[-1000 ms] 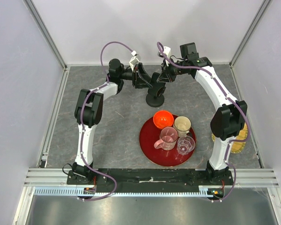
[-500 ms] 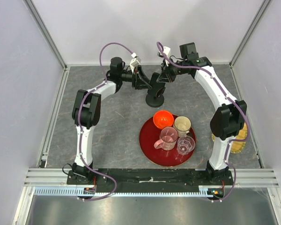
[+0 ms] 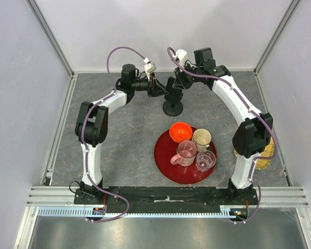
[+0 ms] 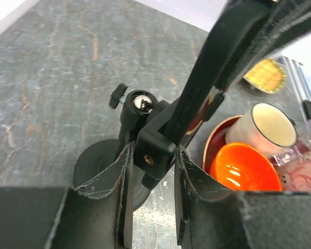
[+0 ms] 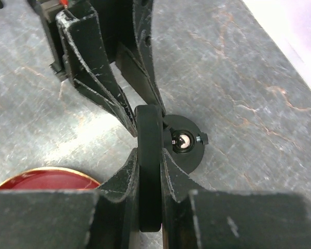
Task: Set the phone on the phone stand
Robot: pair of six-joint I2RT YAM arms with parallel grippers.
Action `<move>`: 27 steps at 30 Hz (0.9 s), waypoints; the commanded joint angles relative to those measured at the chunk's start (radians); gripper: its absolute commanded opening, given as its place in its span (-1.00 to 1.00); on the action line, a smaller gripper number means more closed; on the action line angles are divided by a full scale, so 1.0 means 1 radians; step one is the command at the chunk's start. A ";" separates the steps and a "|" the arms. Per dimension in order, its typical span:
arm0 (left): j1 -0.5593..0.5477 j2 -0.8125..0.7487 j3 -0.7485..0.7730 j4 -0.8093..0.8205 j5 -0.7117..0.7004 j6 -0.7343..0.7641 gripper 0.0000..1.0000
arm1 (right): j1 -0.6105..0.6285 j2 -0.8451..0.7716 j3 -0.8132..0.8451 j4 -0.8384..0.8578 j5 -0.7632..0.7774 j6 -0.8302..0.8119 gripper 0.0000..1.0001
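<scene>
Over the far middle of the grey table [image 3: 119,135], seen from above, both arms meet atop the phone stand [image 3: 172,109]. It sits at 12 o'clock from a red tray [image 3: 166,167] carrying an orange bowl [image 3: 181,132] and a cream cup [image 3: 201,139]. The left gripper [image 3: 163,91] comes in from 9 o'clock and the right gripper [image 3: 177,84] from 1 o'clock. The black parts between them blur together from this height.

From the left wrist, the phone [image 4: 210,72] runs edge-on from the stand's cradle [image 4: 154,150] up toward 1 o'clock, where the other arm's padded fingers [image 4: 285,26] hold it. The left fingers [image 4: 122,176] stand partly apart on either flank of the cradle, just beside it; whether they press it cannot be told. A shiny ball joint [image 4: 140,102] shows at 11 o'clock of the cradle. The disc base [image 4: 96,161] rests on the table at 8 o'clock, and the bowl and cup lie at 4 o'clock.

From the right wrist, the right fingers [image 5: 125,181] are clamped on the phone's two faces, with the phone [image 5: 149,171] edge-on between them. The ball joint [image 5: 182,140] sits just beside it at 2 o'clock. The left arm's fingers [image 5: 101,88] reach the phone's far end from 11 o'clock. The tray's rim [image 5: 41,179] shows at 8 o'clock.
</scene>
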 commanded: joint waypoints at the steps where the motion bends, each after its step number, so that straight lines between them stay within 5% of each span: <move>1: -0.055 -0.032 -0.029 -0.105 -0.456 0.027 -0.95 | 0.043 -0.082 -0.100 0.212 0.208 0.196 -1.00; 8: -0.064 -0.054 -0.048 -0.083 -0.486 0.024 -0.95 | 0.046 -0.087 -0.130 0.252 0.314 0.271 -1.00; 14: -0.048 -0.060 -0.045 -0.092 -0.417 0.037 -0.95 | 0.043 -0.070 -0.125 0.255 0.250 0.247 -1.00; 17: -0.011 -0.095 -0.122 0.009 -0.354 -0.017 -0.65 | 0.034 -0.056 -0.113 0.253 0.225 0.250 -0.99; 19: -0.002 -0.128 -0.156 0.049 -0.354 -0.034 -0.52 | 0.032 -0.056 -0.108 0.250 0.210 0.253 -0.83; 23: 0.005 -0.141 -0.174 0.071 -0.348 -0.052 -0.39 | 0.025 -0.076 -0.110 0.247 0.233 0.299 0.00; 27: 0.006 -0.151 -0.185 0.086 -0.348 -0.060 -0.37 | -0.012 -0.093 -0.110 0.249 0.231 0.375 0.24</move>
